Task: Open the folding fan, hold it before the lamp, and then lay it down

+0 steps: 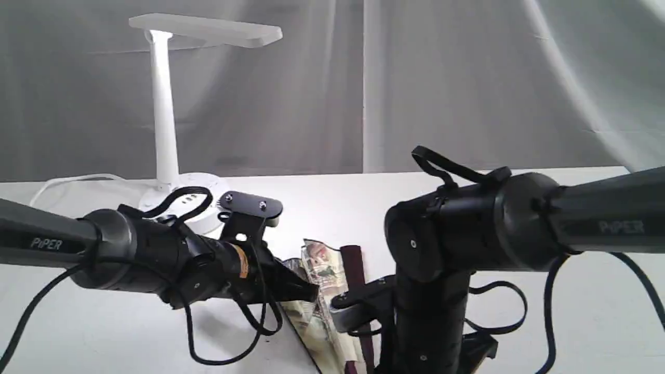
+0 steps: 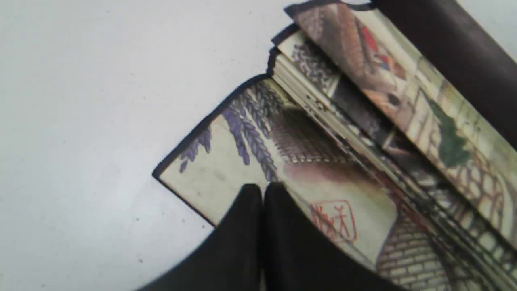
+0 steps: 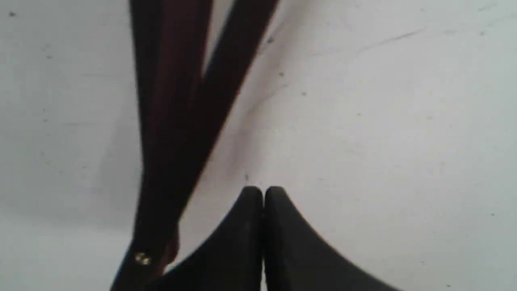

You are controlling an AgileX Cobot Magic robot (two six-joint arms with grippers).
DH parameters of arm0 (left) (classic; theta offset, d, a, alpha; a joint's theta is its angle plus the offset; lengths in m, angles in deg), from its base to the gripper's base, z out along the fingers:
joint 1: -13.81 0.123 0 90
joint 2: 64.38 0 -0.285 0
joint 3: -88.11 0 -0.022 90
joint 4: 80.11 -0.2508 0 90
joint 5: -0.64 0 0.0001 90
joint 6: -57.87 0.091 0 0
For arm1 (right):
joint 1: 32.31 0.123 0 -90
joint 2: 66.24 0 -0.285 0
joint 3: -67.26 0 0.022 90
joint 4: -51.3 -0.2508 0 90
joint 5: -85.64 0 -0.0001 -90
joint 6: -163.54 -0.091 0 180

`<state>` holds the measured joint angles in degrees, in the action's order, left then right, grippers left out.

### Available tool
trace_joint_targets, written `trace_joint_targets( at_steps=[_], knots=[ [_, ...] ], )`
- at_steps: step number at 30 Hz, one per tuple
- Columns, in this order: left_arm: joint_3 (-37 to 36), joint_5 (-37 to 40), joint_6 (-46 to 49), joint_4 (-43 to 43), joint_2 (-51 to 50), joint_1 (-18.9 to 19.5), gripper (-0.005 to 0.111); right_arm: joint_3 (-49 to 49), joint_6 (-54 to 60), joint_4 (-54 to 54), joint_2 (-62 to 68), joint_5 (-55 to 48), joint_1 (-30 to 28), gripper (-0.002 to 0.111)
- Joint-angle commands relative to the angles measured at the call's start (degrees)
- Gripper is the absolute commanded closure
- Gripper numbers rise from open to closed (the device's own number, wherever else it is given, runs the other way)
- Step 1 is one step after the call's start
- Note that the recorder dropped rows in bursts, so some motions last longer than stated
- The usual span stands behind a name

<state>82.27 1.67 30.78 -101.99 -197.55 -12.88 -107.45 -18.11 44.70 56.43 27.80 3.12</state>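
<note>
Fingers of the left gripper (image 1: 310, 291) are pressing flat against each other with nothing between them in the exterior view, their tip hovering over the left edge of the folding fan (image 1: 324, 270). That fan is lying on the white table (image 1: 571, 322) between the two arms, partly spread, its painted leaf bunching in folds. The right arm (image 1: 467, 223) is bending straight down over the fan's lower end, its own wrist hiding the tips from this side. The lamp (image 1: 165, 119) is standing at the far left of the table, well apart from the fan, its white cord (image 1: 72, 182) trailing off beside the base.

Looking along the left wrist, the fingers (image 2: 246, 202) are closing tight together over a cream panel of the leaf, near a red seal mark (image 2: 334, 220). They seem to be touching the paper, though I cannot be sure. Black edging is running round the panel, and the remaining folds are stacking against the dark outer rib (image 2: 456, 48).

Along the right wrist, the right gripper (image 3: 263, 189) is showing its fingers shut against each other, gripping nothing. It is sitting over bare table just beside the fan's maroon ribs (image 3: 173, 121), which are meeting near a small brass rivet (image 3: 141, 258).
</note>
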Motion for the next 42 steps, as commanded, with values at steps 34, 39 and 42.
trace_joint_targets(
  at_steps=[34,39,42],
  knots=[
    [-4.0,6.3,0.3,20.3,11.5,-0.2,0.107,0.1,40.3,-48.0,-0.5,5.3,-22.8,0.108],
    [-4.0,1.6,0.2,20.5,6.3,-0.2,0.107,0.1,40.5,-47.8,-0.5,7.9,-22.8,0.103],
    [-4.0,-0.7,0.2,20.5,4.6,-0.2,0.107,0.1,41.1,-47.5,-0.5,8.6,-22.8,0.092]
  ],
)
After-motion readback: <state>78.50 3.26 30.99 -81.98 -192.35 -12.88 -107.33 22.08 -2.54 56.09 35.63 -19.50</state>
